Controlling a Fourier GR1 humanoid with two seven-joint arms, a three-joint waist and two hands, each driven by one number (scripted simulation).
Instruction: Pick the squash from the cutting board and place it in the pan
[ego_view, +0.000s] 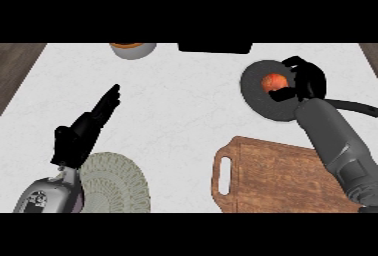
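The left hand (81, 135) rests at the left of the tabletop (177, 110), fingers straight and pressed together, pointing away from the robot and holding nothing. Its forearm covers the left edge of a ribbed pale plate (118, 182), which is also cut off at the bottom. At the far edge a grey bowl (133, 50) with orange showing inside is cut off, so what it holds cannot be made out. Beside it, a black object (214, 47) is too cropped to name.

The wooden cutting board (273, 180) lies bare, with its right part under the right forearm.

Beyond it, the orange squash (275, 81) sits within the outline of the dark pan (255, 100), between the curled fingers and thumb of the right hand (304, 77), which are opened off it. The hand hides the pan's right side, and the forearm hides where the pan handle (358, 107) joins.

The risk probably lies in the withdrawal. If the squash is nudged, its round shape could roll over the low rim onto the tabletop. Fingers drawing back could also catch the rim or handle and shift the pan.
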